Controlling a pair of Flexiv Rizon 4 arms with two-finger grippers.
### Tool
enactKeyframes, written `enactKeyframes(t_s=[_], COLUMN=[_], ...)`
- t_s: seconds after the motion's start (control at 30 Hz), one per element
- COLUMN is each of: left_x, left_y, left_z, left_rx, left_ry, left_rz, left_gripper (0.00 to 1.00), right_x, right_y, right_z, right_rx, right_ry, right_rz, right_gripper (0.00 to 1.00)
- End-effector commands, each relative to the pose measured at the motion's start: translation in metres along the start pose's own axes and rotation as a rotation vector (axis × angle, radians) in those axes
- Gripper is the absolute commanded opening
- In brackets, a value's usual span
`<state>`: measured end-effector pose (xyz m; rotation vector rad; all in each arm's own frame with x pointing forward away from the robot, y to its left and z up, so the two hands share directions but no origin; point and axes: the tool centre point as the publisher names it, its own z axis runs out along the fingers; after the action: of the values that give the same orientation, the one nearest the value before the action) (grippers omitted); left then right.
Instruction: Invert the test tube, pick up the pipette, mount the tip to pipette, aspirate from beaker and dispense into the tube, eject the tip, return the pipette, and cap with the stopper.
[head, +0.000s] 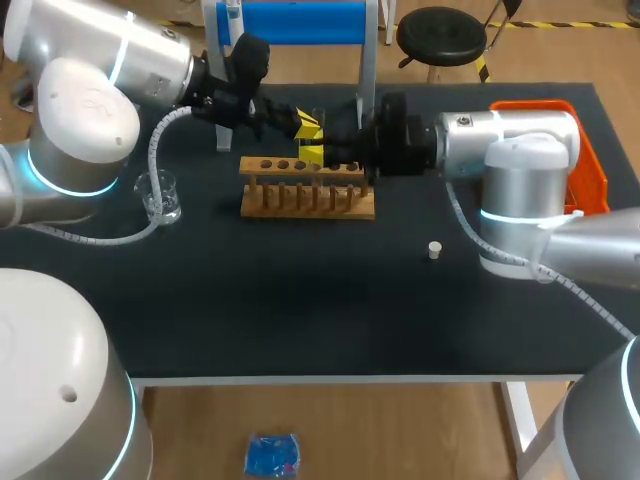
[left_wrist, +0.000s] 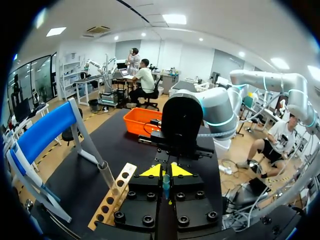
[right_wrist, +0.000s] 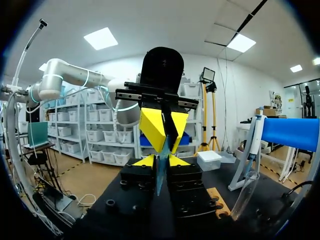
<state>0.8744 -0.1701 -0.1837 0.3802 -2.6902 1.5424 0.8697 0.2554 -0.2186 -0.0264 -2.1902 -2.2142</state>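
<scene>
Where our two arms meet, just above the wooden rack (head: 307, 200) toward the far edge of the tabletop, both claws face each other nose to nose. Our left claw (head: 303, 124) is clenched on what looks like the pipette (left_wrist: 166, 186), a slim opaque teal stem lying in the slot between its yellow wedge-shaped tips. Our right claw (head: 312, 155) is closing on the tip (right_wrist: 160, 176), a thin, translucent bluish piece that tapers to a point. Both arms reach in, the left slanting down from the far left corner, the right level from the right edge, wrists held straight.

The rack is a long block of pale wood with a row of round holes along its top and pegs along its front. A clear glass test tube (left_wrist: 106, 175) stands in a hole near the middle, beside the claws and apart from them.

A small clear beaker (head: 160, 195) stands near the left edge. A little white stopper (head: 434, 250) sits alone on the matte black tabletop right of the middle. An orange plastic bin (head: 592, 170) fills the far right corner, partly hidden by our right arm, and a blue-padded stand (head: 290, 22) rises at the far edge.
</scene>
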Motion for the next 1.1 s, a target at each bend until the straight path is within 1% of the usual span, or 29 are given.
enactKeyframes(t_s=[0.03,0.3,0.33,0.53,0.67,0.83,1.1], left_x=[-0.002,-0.002,-0.002,-0.002,-0.002,-0.002,-0.002], left_y=[0.000,0.000,0.000,0.000,0.000,0.000,0.000], left_z=[0.000,0.000,0.000,0.000,0.000,0.000,0.000], left_rx=[-0.001,-0.001,-0.001,-0.001,-0.001,-0.001,-0.001], left_ry=[0.002,0.002,0.002,0.002,0.002,0.002,0.002], left_rz=[0.001,0.001,0.001,0.001,0.001,0.001,0.001], left_gripper=[0.00,0.00,1.00,1.00,1.00,1.00,1.00], right_x=[0.000,0.001,0.001,0.002,0.004,0.011,0.026], right_y=[-0.001,0.000,0.000,0.001,0.002,0.005,0.012], right_z=[0.001,0.002,0.002,0.000,-0.011,-0.040,-0.100], right_rx=[-0.001,0.001,0.001,-0.001,0.001,0.005,0.015], right_ry=[0.003,0.005,0.006,0.005,0.005,-0.001,-0.013], right_rz=[-0.003,-0.004,-0.004,-0.007,-0.012,-0.017,-0.045], right_gripper=[0.00,0.00,0.00,0.00,0.00,0.00,0.00])
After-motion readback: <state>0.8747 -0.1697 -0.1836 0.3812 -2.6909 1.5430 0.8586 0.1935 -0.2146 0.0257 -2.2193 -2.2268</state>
